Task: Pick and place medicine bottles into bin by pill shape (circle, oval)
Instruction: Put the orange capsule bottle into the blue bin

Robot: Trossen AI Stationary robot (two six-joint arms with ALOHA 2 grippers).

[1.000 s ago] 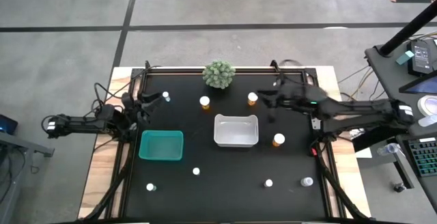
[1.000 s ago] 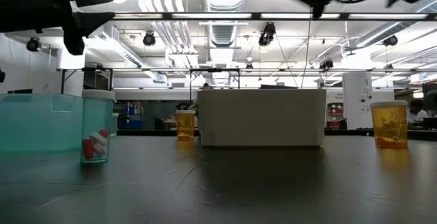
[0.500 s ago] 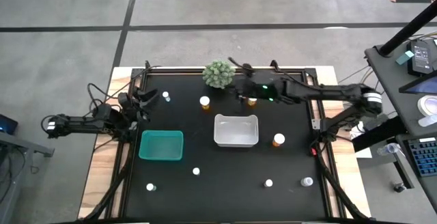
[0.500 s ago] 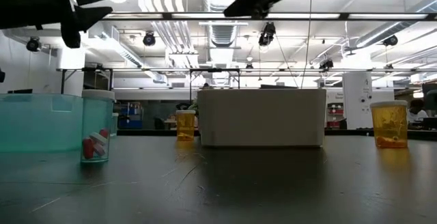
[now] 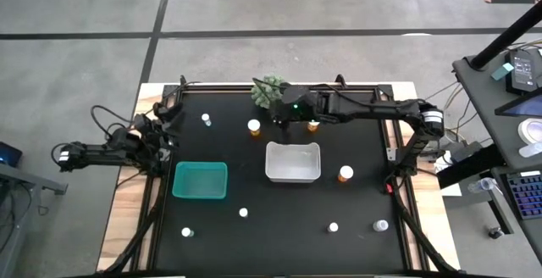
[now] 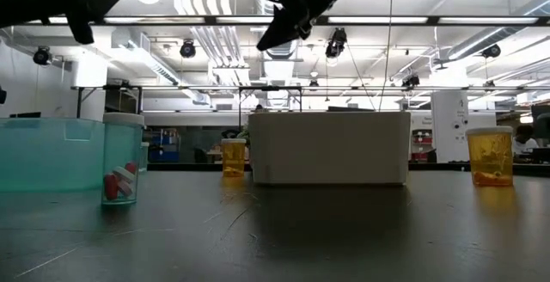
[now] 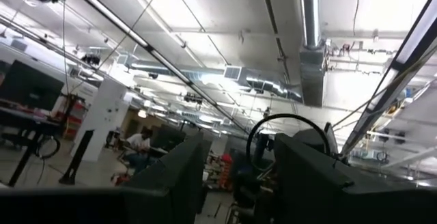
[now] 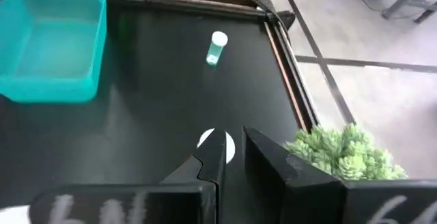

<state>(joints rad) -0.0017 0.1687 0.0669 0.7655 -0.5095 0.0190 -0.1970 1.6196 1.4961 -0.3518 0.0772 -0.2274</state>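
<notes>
Plant: a green spiky ball plant [image 5: 268, 91] stood at the far edge of the table.
Table: a black table top [image 5: 279, 210] with a wooden border [image 5: 125, 214] around it.
Floor: grey concrete [image 5: 85, 24] with dark lines.
Side desk: a desk [image 5: 517, 83] with devices stood beside the table.

Even overhead light fills the high view, and the black table [image 5: 279, 202] shows only faint shadows. In the low view, bright ceiling lights behind turn both arms into dark silhouettes, while the tabletop carries a soft sheen. The left wrist view is hazy against glaring fixtures. The right wrist view is bright, its near fingers [image 8: 263, 157] blurred
</notes>
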